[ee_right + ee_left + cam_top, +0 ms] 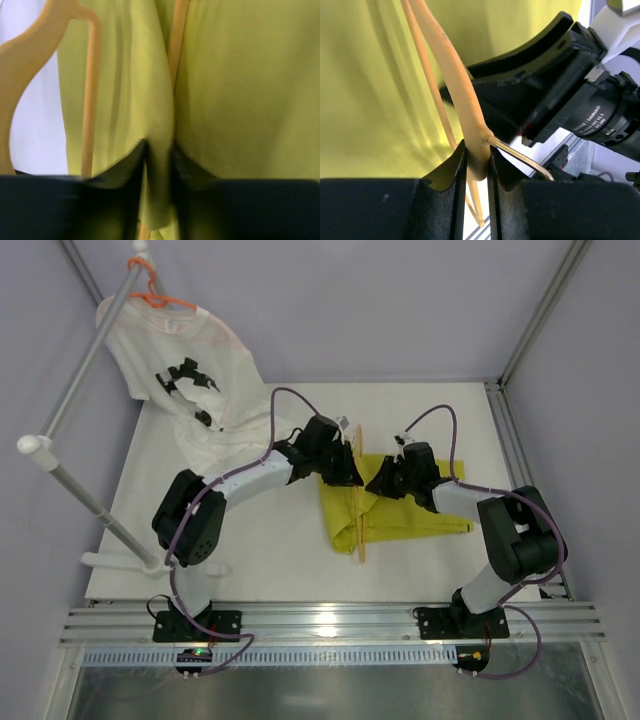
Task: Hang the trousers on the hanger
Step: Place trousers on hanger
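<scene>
The yellow-green trousers (400,520) lie folded on the table between my arms, draped through the yellow hanger (360,510), which stands on edge across them. My left gripper (347,466) is shut on the hanger's neck (476,150), just where the metal hook (525,158) comes out. My right gripper (383,483) is shut on a fold of the trousers (159,170), close beside the left gripper. In the right wrist view the hanger's bars (90,90) run beside and under the cloth. The striped waistband and cuffs are hidden.
A white T-shirt with black print (190,390) hangs on an orange hanger (160,298) from a metal rail (85,365) at the back left, its hem resting on the table. The table's right edge rail (510,440) is near the trousers.
</scene>
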